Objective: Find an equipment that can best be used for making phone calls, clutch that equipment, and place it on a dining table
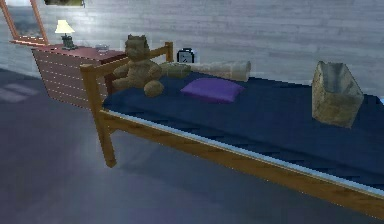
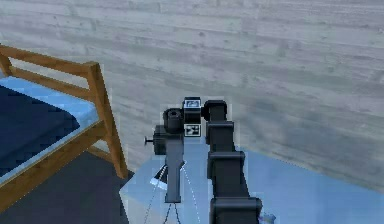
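Pincer (image 2: 162, 142) near bed corner post (image 2: 103, 105); small whitish blob (image 2: 160, 182) close by it.

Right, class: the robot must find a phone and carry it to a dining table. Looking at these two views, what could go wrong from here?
1. The small dark alarm clock behind the teddy could be mistaken for a phone.
2. The teddy, pillow and box clutter the bed, so a phone could lie hidden behind them.
3. The arm sits near the bedpost, and turning might knock it.
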{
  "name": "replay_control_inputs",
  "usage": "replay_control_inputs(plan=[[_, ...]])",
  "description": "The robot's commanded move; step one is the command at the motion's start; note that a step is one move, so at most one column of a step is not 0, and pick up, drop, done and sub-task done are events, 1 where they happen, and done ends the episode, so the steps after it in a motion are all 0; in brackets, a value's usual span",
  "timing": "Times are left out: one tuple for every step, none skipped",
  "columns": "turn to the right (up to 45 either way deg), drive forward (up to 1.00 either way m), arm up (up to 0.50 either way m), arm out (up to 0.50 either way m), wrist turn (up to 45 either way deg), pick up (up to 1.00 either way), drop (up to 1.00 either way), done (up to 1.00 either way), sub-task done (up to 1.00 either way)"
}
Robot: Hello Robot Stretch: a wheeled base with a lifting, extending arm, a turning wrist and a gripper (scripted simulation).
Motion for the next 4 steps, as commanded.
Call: replay_control_inputs(plan=[[0.0, 0.00, 0.00, 0.00, 45.0, 0.00, 0.00, 0.00, 0.00], [0.0, 0.00, 0.00, 0.00, 45.0, 0.00, 0.00, 0.00, 0.00], [0.0, 0.00, 0.00, 0.00, 45.0, 0.00, 0.00, 0.00, 0.00], [0.0, 0.00, 0.00, 0.00, 24.0, 0.00, 0.00, 0.00, 0.00]])
